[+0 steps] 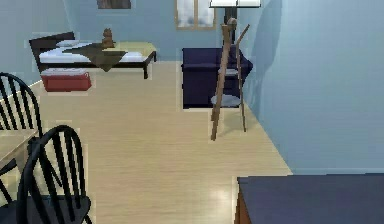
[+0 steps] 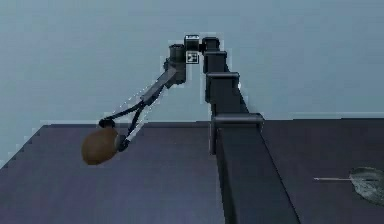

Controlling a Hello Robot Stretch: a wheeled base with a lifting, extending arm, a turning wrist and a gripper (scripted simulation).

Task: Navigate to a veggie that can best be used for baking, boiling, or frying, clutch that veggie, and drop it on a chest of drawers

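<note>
Item: potato (image 2: 98,147), brown and rounded, at the far end of my pincer (image 2: 115,133), near the left edge of the dark top (image 2: 170,180). Held or resting there: cannot tell. Handling, judged: firm, fairly heavy, smooth-skinned, not fragile. Pincer tips at its upper right end.

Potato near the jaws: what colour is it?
The potato is brown; the arm side view shows it best.
</note>
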